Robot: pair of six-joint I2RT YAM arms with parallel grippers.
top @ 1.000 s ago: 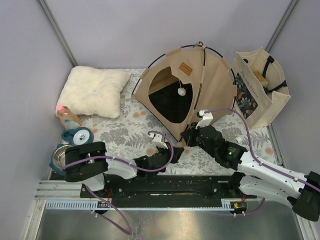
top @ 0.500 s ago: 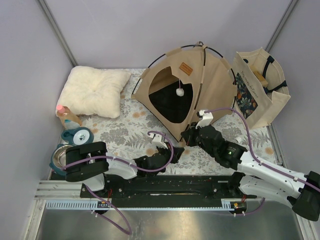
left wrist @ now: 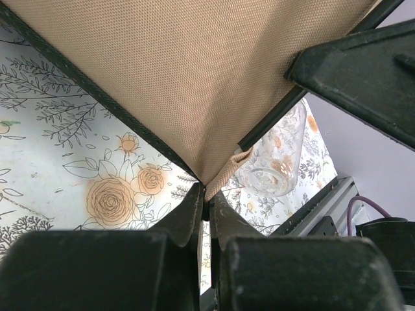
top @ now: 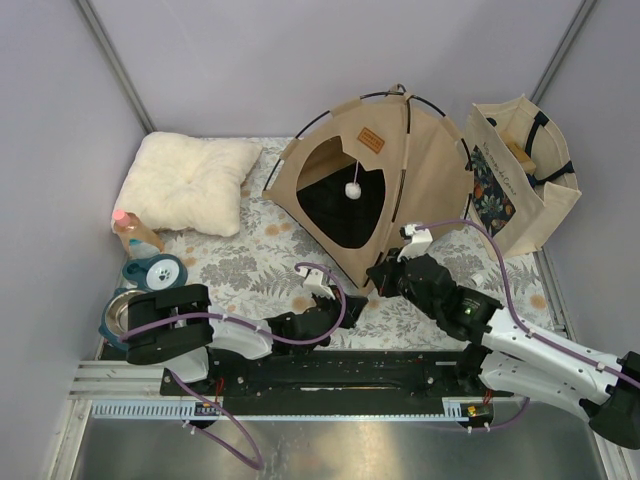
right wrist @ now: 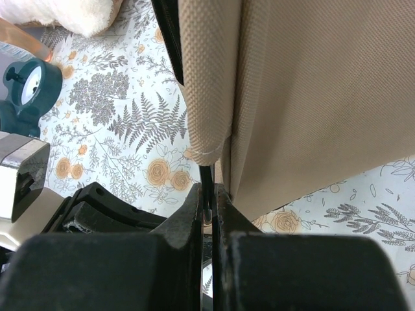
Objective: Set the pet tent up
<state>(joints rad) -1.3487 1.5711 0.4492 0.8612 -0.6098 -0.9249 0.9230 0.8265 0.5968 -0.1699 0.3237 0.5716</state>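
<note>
Tugging tent (top: 420, 170) front corner toward 6 o'clock, pom-pom (top: 352, 190) swung toward 8; left gripper (left wrist: 206, 197) pinches corner fabric, right gripper (right wrist: 209, 191) clamps pole (right wrist: 206, 176). Tent stands, likely final positioning.

L end effector (left wrist: 206, 195), R (right wrist: 209, 189): clamped

The pet tent (top: 400, 190) stands upright at the far middle of the floral desk (top: 250, 270). It is a tan canvas dome held taut by thin black poles (top: 404, 150) that cross at its peak. Its arched doorway (top: 335, 195) faces near-left and shows dark lining. A white pom-pom (top: 352, 190) dangles in the opening, below a brown label (top: 371, 138). The near corner (left wrist: 206, 170) seems slightly raised, though that is hard to judge.
</note>
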